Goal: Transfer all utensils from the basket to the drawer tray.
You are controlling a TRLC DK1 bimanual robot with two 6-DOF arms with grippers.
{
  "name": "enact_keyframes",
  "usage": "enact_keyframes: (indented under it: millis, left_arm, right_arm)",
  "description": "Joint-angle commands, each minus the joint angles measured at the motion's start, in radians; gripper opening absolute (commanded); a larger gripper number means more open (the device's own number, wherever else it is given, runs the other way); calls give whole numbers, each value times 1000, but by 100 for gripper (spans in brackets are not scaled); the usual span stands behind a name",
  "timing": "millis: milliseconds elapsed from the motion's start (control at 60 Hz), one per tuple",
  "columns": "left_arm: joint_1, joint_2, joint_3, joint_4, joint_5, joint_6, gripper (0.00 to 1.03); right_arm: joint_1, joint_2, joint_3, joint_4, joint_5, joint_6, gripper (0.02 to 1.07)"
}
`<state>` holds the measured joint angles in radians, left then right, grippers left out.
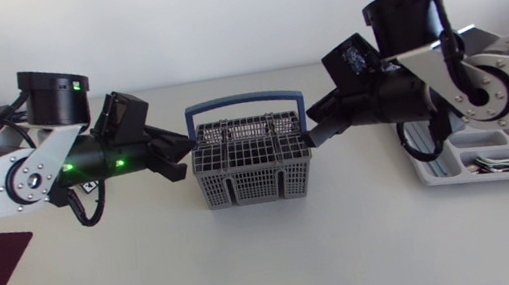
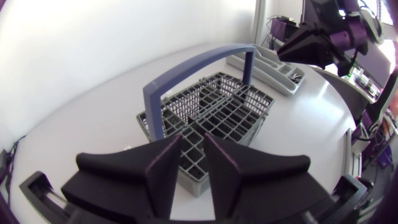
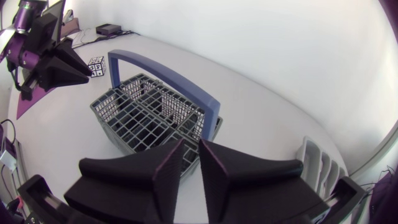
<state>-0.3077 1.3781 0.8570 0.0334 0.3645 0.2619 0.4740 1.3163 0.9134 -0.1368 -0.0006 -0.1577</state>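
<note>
Two arms, left arm (image 1: 27, 176) and right arm (image 1: 458, 82), flank one grey basket (image 1: 253, 158) at mid-table. The left gripper (image 1: 177, 164) and right gripper (image 1: 317, 133) have their fingers apart, tips beside its rim. One drawer tray (image 1: 441, 173) lies under the right arm, its utensils (image 1: 500, 163) too small to count.

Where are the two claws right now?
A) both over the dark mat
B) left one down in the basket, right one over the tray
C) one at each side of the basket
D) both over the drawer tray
C: the head view shows the left claw just left of the basket and the right claw just right of it, with the drawer tray further right.
</note>
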Motion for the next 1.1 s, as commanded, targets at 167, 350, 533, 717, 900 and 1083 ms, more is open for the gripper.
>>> enact_keyframes:
  millis: [167,350,533,717,900,1083]
  left_arm:
    - [59,-140,-72,-32,5,3,90]
    - [134,-221,-104,-79,-12,17,98]
    - [163,-366,-153,-102,-67,22,98]
    - [216,-450,-200,-78,-64,-64,98]
    - [239,-539,-256,-61,-81,-69,98]
    - [259,-656,-349,-3,-137,-72,98]
  right_arm:
    - [-57,-132,-93,3,39,-42,76]
    - [-137,-239,-168,6,40,-86,102]
    - [-225,-339,-245,37,40,-118,102]
    - [-288,-430,-320,60,39,-140,102]
    - [-337,-523,-387,80,42,-148,102]
    - [-367,-638,-473,114,42,-160,102]
